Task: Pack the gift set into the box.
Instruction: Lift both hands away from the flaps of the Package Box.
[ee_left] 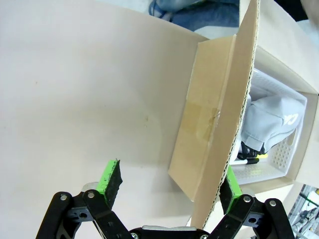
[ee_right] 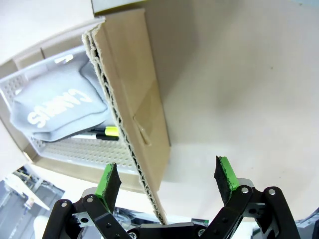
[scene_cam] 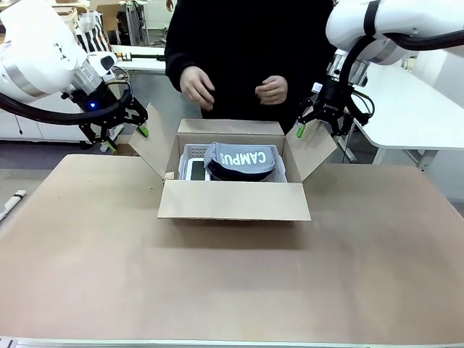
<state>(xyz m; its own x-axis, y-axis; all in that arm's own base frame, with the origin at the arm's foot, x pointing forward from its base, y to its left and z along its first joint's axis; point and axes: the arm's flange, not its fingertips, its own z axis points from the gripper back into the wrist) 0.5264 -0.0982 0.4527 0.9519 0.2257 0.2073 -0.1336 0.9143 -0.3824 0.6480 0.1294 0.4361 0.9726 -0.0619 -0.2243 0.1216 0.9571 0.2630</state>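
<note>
The box (scene_cam: 232, 201) stands open mid-table with its four flaps spread. Inside lies the gift set: a white slotted basket (scene_cam: 192, 153) holding a grey "CAMPUS" fabric item (scene_cam: 243, 161). My left gripper (scene_cam: 127, 138) is open beside the left flap (scene_cam: 148, 148). In the left wrist view the left gripper (ee_left: 171, 185) straddles that flap's edge (ee_left: 224, 149), beyond which lie the fabric (ee_left: 271, 119) and basket (ee_left: 284, 154). My right gripper (scene_cam: 319, 129) is open at the right flap (scene_cam: 312, 152). In the right wrist view, the right gripper (ee_right: 167, 180) straddles that flap's edge (ee_right: 127, 144) beside the fabric (ee_right: 60, 107).
A person in black stands at the far side with both hands (scene_cam: 197, 87) (scene_cam: 272, 89) held above the box's rear flap. A yellow highlighter (ee_right: 107, 132) lies in the basket. A white table (scene_cam: 413, 109) stands at the back right. The brown tabletop (scene_cam: 232, 290) stretches in front.
</note>
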